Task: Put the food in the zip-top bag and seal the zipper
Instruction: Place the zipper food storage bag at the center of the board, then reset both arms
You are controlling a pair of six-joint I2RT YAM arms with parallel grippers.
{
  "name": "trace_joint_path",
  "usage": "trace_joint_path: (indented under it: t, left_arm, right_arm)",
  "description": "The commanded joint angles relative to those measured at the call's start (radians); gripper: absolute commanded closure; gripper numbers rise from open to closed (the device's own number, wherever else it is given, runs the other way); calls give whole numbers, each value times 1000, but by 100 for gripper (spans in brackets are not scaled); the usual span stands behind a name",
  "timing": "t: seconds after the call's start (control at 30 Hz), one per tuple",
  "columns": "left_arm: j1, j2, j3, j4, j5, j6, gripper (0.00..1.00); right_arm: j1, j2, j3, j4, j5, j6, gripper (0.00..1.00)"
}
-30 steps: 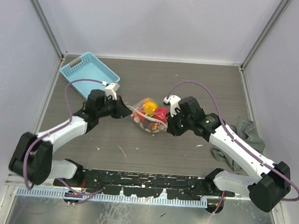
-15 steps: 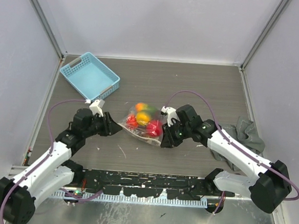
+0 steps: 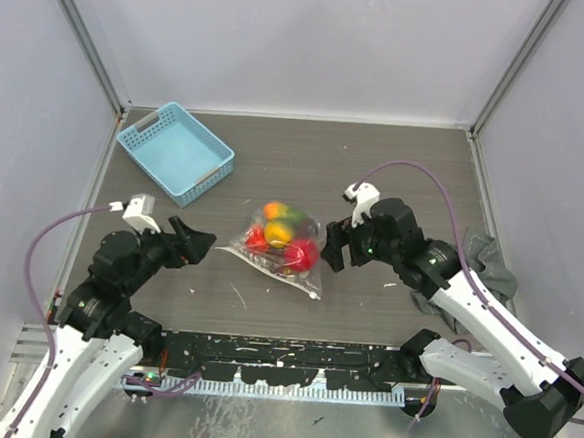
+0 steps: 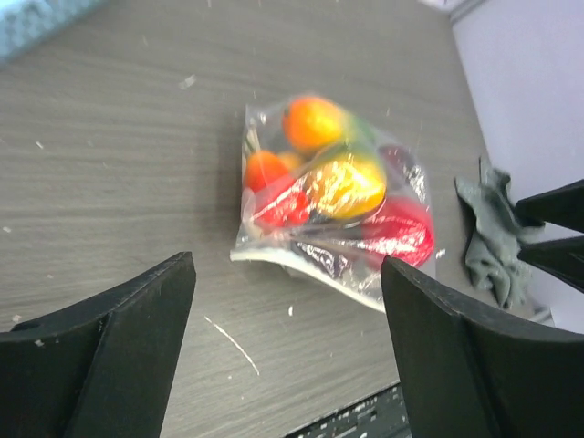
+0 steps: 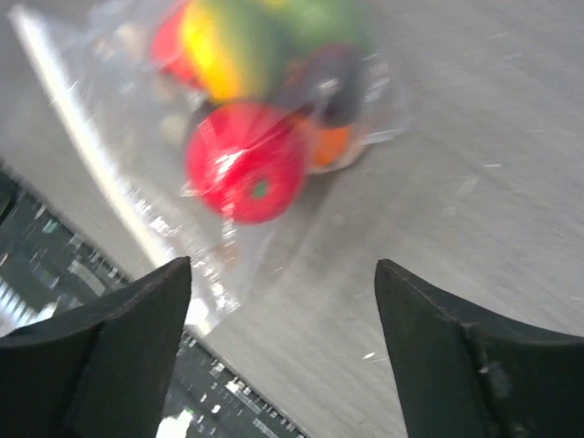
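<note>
The left gripper (image 3: 198, 240) was spread and empty, near the bag's (image 3: 269, 262) left side, not touching. The right gripper (image 3: 334, 249) was spread too, empty, just right of it. The bag lay mid-table with the food (image 3: 283, 234) inside, its zipper (image 4: 306, 265) edge toward the arms. A basket (image 3: 175, 152) sat at the far left.

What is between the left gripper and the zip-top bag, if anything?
Nothing visible. The left gripper is open and apart from the zip-top bag; only bare table lies between them. The food is already inside the bag.
</note>
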Motion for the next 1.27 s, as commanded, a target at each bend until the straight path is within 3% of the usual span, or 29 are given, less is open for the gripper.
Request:
trace_joint_path:
  t: [0.0,0.07,0.13,0.27,0.53,0.8,1.23]
  left_arm:
    - [3,-52,129,-119,-180,42,14]
    - [3,-47,188,-165,-221,84,6]
    - [2,-40,247,-207,-259,129,1]
    - [3,-38,330,-230,-336,222,2]
    - [2,-59,301,-108,-456,297,2]
    - [3,-96,181,12,-528,329,2]
    - [1,-71,164,27,-526,336,2]
  right_arm:
    - [-47,-56,54,43,400,54,9]
    - [-69,-86,49,53,549,76,2]
    - [-84,-129,29,79,682,89,0]
    - [-88,-244,-31,159,908,104,0]
    - [-88,-489,-153,311,1131,76,0]
    - [-88,-545,-208,357,1160,46,0]
    - [-89,-549,-236,401,1136,-2,0]
